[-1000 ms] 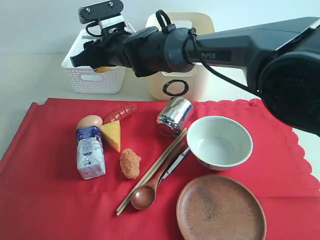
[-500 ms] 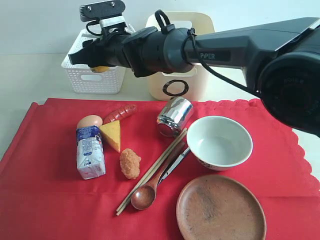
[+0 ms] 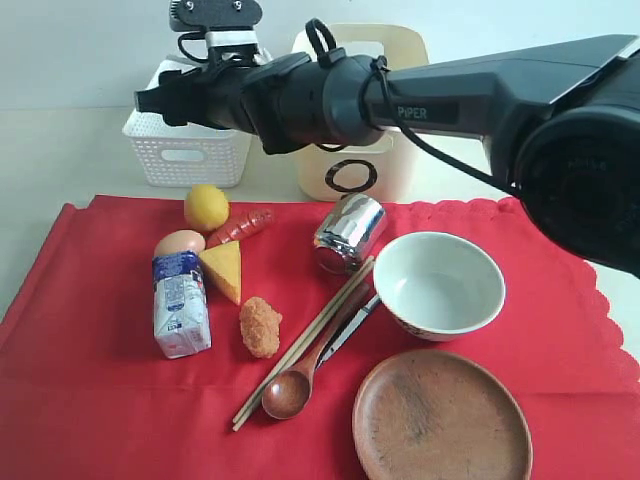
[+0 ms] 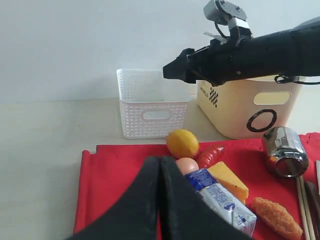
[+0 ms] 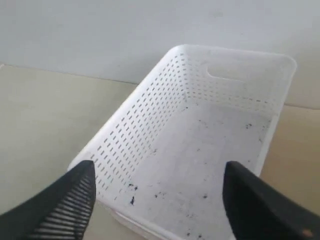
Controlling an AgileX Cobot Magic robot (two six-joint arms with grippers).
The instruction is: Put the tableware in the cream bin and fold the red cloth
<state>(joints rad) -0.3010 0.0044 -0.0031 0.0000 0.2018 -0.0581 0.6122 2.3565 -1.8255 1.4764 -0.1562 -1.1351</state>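
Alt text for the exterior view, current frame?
The black right arm reaches across to the left, right gripper over a white lattice basket beside the cream bin. On the red cloth lie a lemon, sausage, egg, cheese wedge, milk carton, nugget, steel cup, white bowl, chopsticks, wooden spoon and brown plate.

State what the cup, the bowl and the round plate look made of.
The cup looks like polished steel: mirror reflections. The bowl is probably glazed ceramic: glossy white inside. The plate seems wooden: matte brown, grain-like streaks.
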